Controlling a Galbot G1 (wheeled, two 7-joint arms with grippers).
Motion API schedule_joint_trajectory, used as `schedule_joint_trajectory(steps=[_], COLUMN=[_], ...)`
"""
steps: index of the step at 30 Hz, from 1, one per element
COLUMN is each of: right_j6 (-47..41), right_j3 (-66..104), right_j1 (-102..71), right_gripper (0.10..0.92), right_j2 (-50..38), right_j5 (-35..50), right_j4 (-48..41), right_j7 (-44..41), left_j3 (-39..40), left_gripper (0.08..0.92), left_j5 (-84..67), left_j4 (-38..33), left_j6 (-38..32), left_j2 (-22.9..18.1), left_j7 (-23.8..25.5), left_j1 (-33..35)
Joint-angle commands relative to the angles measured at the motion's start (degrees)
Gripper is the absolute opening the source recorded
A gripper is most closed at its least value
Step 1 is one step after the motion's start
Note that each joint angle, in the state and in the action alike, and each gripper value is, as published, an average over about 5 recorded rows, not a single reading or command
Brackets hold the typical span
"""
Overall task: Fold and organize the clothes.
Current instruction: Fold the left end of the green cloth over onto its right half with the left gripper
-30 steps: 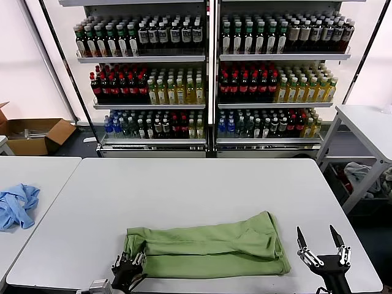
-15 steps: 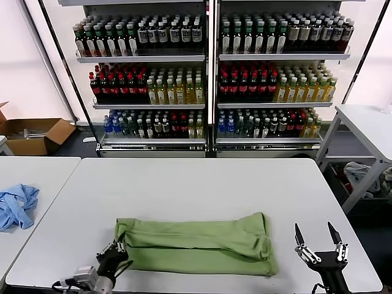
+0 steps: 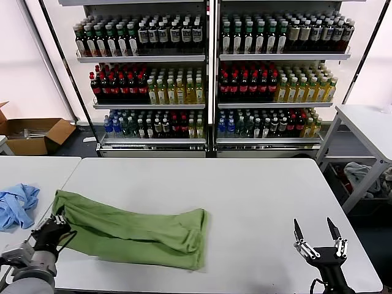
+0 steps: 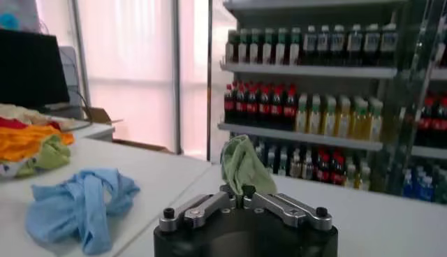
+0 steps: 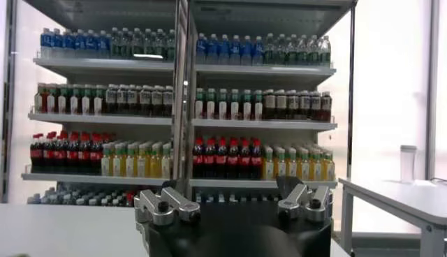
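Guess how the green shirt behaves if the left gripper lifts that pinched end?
Green shirt is probably floppy: it lies creased and flat, so it would drape from the left gripper. Likely light, it may drag across the table.

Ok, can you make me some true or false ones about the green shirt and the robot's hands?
1. The left end effector is shut on one end of the green shirt. True.
2. The right end effector is holding the shirt too. False: it is open and apart from the shirt, near the table's right front corner.
3. The green shirt lies on the left part of the table. True.
4. The blue garment lies on top of the green shirt. False: it lies on the neighbouring table on the left, apart from the shirt.
5. The shelves behind the table are full of folded clothes. False: they hold rows of bottles.
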Motion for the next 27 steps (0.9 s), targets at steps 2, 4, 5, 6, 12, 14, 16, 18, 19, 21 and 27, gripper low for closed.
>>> schedule_joint_trajectory(steps=[2,4,5,6,12,14,16,18,19,21,27], right_j6=[0.16,0.30,0.38,0.45,0.43,0.35,0.30,0.28,0.29,0.30,0.28], right_j3=[0.00,0.04,0.06,0.08,-0.09,-0.26,-0.47,-0.69,-0.82,-1.02,-1.55], right_j1=[-0.05,-0.25,-0.35,-0.46,-0.43,-0.27,-0.17,-0.11,-0.07,0.04,0.44], right_gripper=[0.823,0.823,0.823,0.823,0.823,0.823,0.823,0.823,0.823,0.823,0.823], right_j2=[0.28,0.54,0.67,0.81,1.15,1.24,1.31,1.33,1.34,1.34,1.39], right_j5=[-0.25,-0.61,-0.82,-1.01,-1.43,-1.50,-1.57,-1.65,-1.71,-1.82,-1.99], right_j4=[-0.10,-0.11,-0.09,-0.04,0.15,0.07,-0.07,-0.18,-0.22,-0.26,-0.05], right_j7=[0.28,0.38,0.41,0.43,0.47,0.47,0.44,0.40,0.39,0.36,0.38], left_j3=[23.83,30.31,32.95,35.41,42.94,44.16,44.95,45.35,45.45,45.62,46.67], left_gripper=[0.102,0.102,0.102,0.102,0.102,0.102,0.102,0.102,0.102,0.102,0.102], left_j5=[13.14,16.44,17.83,19.15,22.64,22.98,23.05,23.09,23.10,23.14,24.57], left_j4=[-10.63,-8.37,-7.38,-6.41,-1.39,-0.05,0.87,1.73,2.25,3.20,6.35], left_j6=[5.00,4.86,4.74,4.62,4.38,4.44,4.53,4.54,4.54,4.55,4.40], left_j2=[-5.48,-6.40,-6.80,-7.22,-8.93,-9.48,-10.10,-10.52,-10.69,-10.89,-11.49], left_j7=[0.32,0.28,0.28,0.25,0.34,0.36,0.32,0.34,0.37,0.46,1.53], left_j1=[-3.25,-5.25,-6.07,-6.96,-11.79,-13.10,-14.07,-14.72,-15.04,-15.59,-16.82])
